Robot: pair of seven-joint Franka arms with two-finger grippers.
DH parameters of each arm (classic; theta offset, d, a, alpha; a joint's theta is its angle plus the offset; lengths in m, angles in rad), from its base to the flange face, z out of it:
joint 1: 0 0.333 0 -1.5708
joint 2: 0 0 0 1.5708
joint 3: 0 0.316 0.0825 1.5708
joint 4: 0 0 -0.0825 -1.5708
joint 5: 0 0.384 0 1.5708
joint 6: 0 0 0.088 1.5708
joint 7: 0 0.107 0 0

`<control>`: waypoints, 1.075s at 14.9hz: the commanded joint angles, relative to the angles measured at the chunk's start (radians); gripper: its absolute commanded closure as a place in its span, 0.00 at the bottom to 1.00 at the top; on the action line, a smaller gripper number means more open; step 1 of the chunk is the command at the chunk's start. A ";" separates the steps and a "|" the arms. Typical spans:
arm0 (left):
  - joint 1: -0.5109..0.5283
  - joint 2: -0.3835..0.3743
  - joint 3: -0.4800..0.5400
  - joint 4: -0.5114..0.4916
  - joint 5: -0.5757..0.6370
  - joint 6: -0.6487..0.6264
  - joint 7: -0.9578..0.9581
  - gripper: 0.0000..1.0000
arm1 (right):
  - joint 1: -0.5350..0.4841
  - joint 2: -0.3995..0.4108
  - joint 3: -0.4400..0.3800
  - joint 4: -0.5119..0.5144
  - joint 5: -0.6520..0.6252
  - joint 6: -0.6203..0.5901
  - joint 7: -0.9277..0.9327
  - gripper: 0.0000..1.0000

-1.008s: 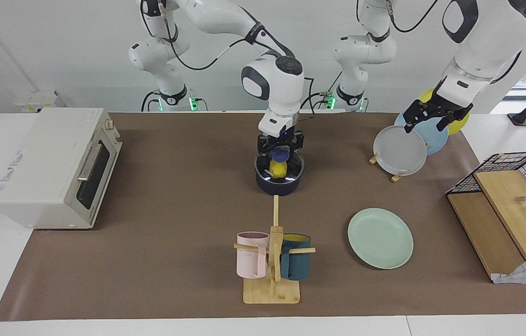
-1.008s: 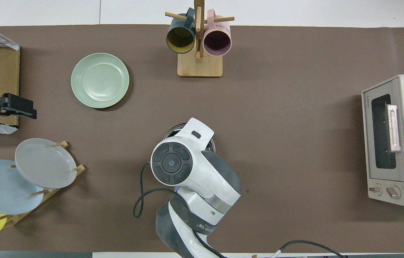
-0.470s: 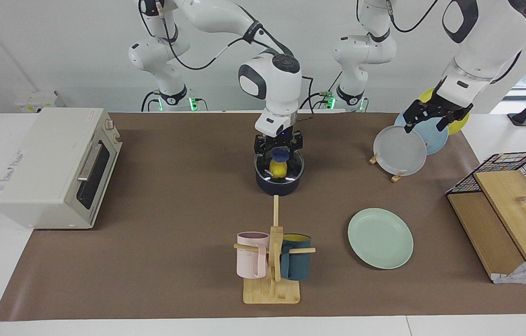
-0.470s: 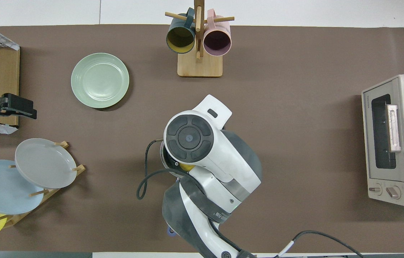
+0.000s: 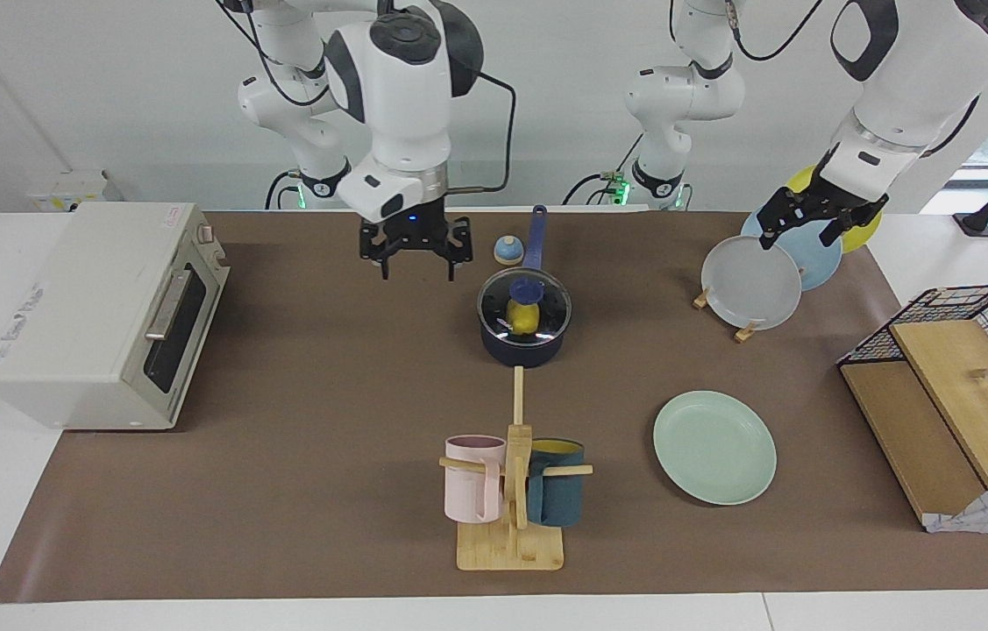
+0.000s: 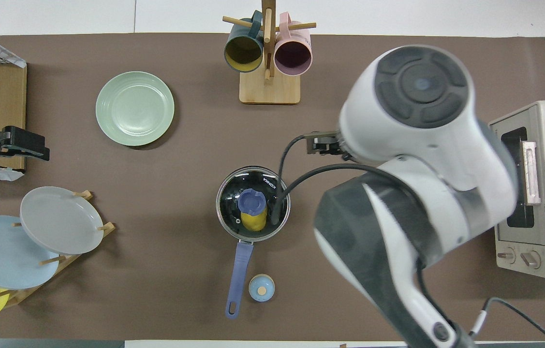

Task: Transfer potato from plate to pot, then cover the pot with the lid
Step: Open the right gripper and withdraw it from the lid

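The right gripper hangs in the air with its fingers spread wide and nothing between them, over bare brown mat beside the pot, toward the right arm's end of the table. In the overhead view only a bit of this gripper peeks out from under the arm's large white wrist.

The pot, a dark navy saucepan, stands on the mat with its long blue handle pointing toward the robots. The lid, clear glass with a metal rim, sits flat on the pot's rim, its blue knob at the centre. Through the glass the yellow potato shows inside the pot. A small blue-and-tan bell-shaped knob stands just beside the pot's handle, nearer to the robots than the pot.

The mint-green plate lies farther from the robots than the pot, toward the left arm's end of the table, with nothing on it. A wooden mug tree with a pink mug and a dark teal mug stands farther from the robots than the pot.

The left gripper waits, fingers apart and empty, over a rack of upright plates. A toaster oven sits at the right arm's end of the table.
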 commanded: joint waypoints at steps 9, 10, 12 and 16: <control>0.005 -0.016 -0.004 -0.016 0.014 0.005 0.007 0.00 | -0.353 -0.193 0.007 -0.101 0.022 -0.201 -0.448 0.00; 0.005 -0.014 -0.004 -0.016 0.014 0.005 0.007 0.00 | -0.365 -0.218 0.007 -0.135 0.023 -0.204 -0.462 0.00; 0.005 -0.016 -0.004 -0.016 0.014 0.005 0.007 0.00 | -0.391 -0.237 0.006 -0.161 0.025 -0.211 -0.462 0.00; 0.005 -0.014 -0.004 -0.016 0.014 0.005 0.007 0.00 | -0.393 -0.227 -0.013 -0.155 0.011 -0.125 -0.487 0.00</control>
